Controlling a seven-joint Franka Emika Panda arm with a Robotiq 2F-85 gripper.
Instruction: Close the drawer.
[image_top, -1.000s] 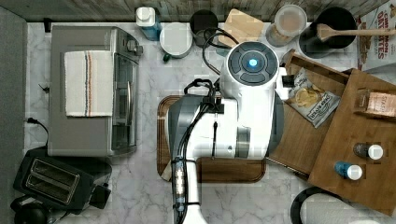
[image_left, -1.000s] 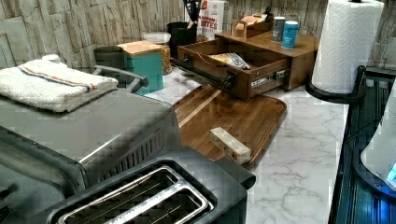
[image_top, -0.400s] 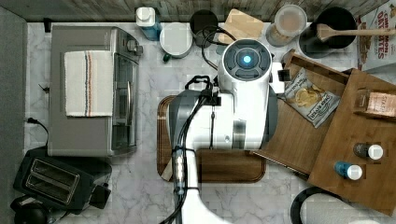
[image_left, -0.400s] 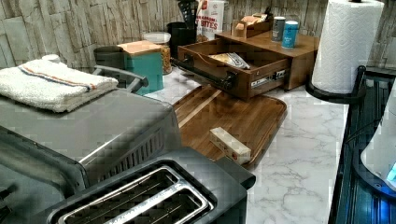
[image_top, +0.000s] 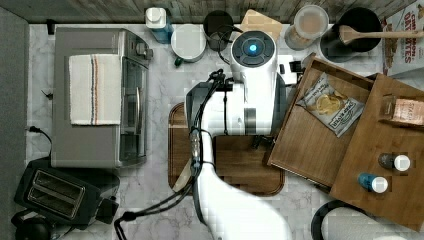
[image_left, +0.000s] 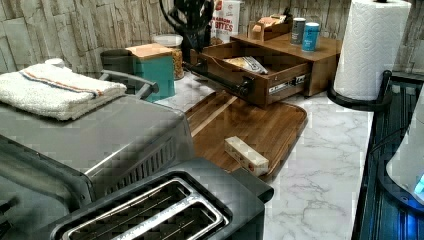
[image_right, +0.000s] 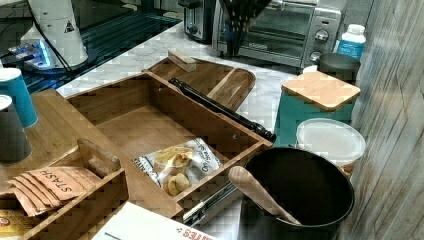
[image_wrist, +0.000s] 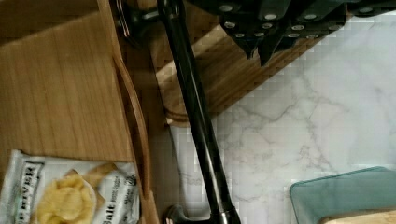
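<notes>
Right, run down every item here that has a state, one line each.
drawer: pulled open, a chip bag lying flat inside.
drawer handle: free, the hand close beside it, not gripping it.
teal canister: shut under its wooden lid.
clear jar: lid on.
black pot: uncovered, a wooden spoon leaning in it.
toaster oven: door shut, a folded towel on top.
toaster: slots empty.

The arm (image_top: 250, 105) is white, with rounded glossy shells and dark grey joints. One round cap carries a glowing blue light (image_top: 253, 48). Black cables (image_top: 196, 150) run along it, bundled together. The end effector (image_wrist: 275, 23) is black, with small silver screws.
</notes>
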